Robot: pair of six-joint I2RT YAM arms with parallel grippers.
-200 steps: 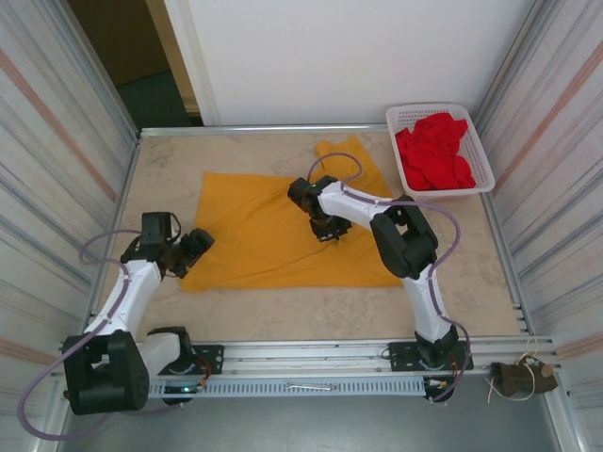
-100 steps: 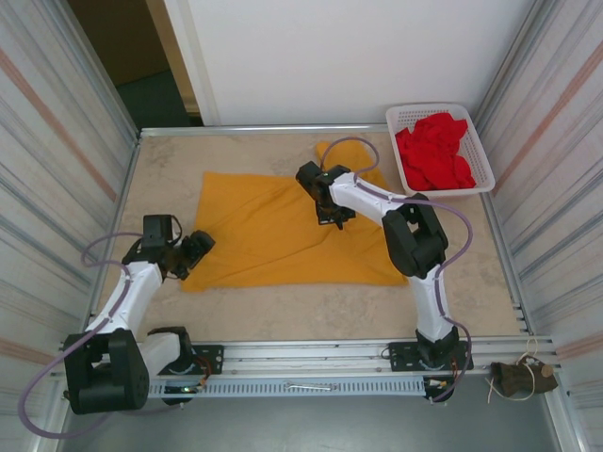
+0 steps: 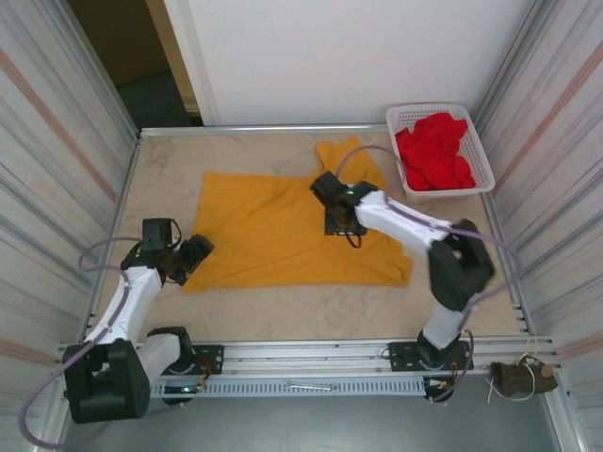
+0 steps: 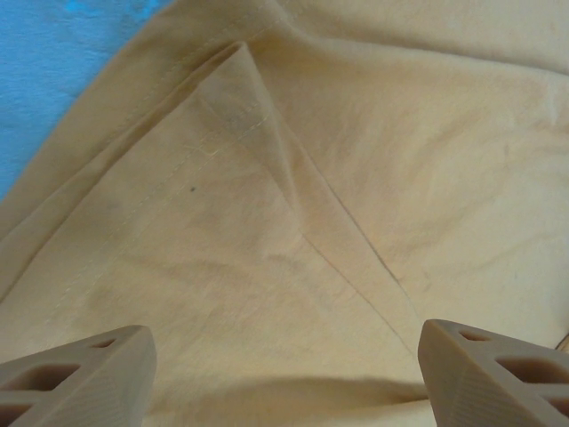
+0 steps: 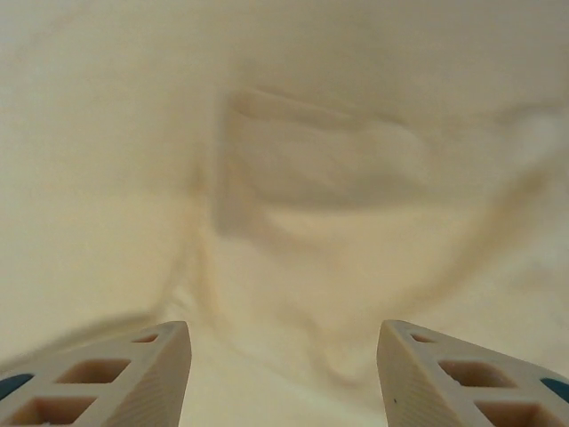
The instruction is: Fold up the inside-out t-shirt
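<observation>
The inside-out t-shirt (image 3: 273, 235) lies spread flat in the middle of the table, mustard yellow, with one sleeve (image 3: 347, 155) pointing to the back. My right gripper (image 3: 341, 222) hovers over its right-centre part; in the right wrist view this gripper (image 5: 284, 378) is open, with only wrinkled cloth (image 5: 311, 178) below the fingers. My left gripper (image 3: 193, 256) sits at the shirt's near-left corner. In the left wrist view it (image 4: 284, 382) stands wide open over a seam and fold of the fabric (image 4: 293, 196), gripping nothing.
A white basket (image 3: 429, 108) of red garments (image 3: 435, 151) stands at the back right corner. Bare table (image 3: 160, 179) shows left of the shirt and along the near edge. Striped curtains close in both sides.
My right gripper has opened and let go of the cloth, shifting slightly right, and its elbow has swung to the right. The shirt's near-right part now lies farther out. The left arm has hardly moved.
</observation>
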